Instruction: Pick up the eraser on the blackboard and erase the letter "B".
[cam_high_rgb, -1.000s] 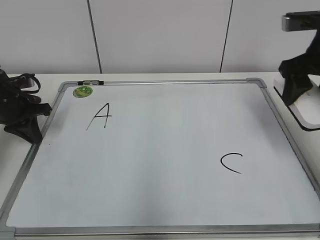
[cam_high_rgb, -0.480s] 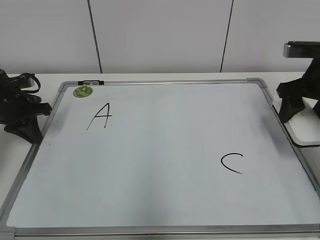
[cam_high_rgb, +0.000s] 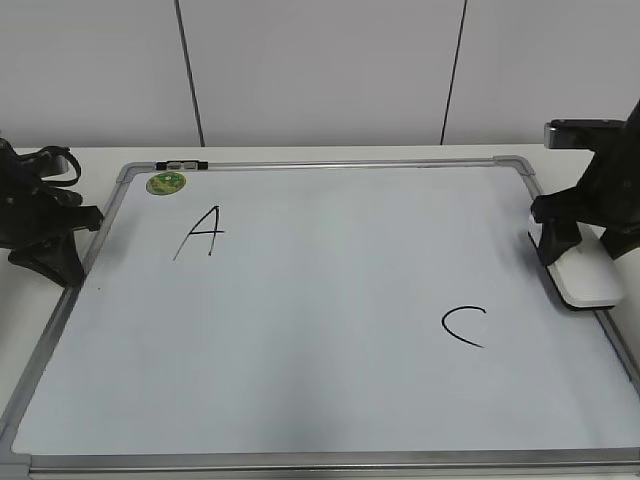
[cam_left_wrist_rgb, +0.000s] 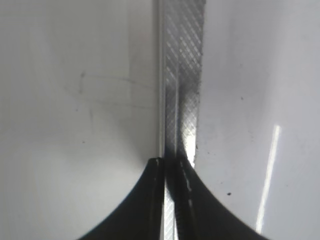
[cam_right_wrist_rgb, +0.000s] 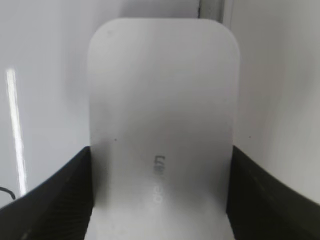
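The right gripper (cam_high_rgb: 578, 243) was positioned at the 3 o'clock edge, its jaws clamped on the eraser (cam_right_wrist_rgb: 162, 130). The left gripper (cam_high_rgb: 62, 243) was positioned at 9 o'clock, fingers (cam_left_wrist_rgb: 155, 200) pressed together.

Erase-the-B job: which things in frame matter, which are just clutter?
Job:
- eraser, between the right gripper fingers, at the board's right edge
- blackboard
- no "B" visible on it now

Lying about:
- letter "A"
- letter "C"
- green magnet, top left corner
- left gripper, fingers together over the board's left frame
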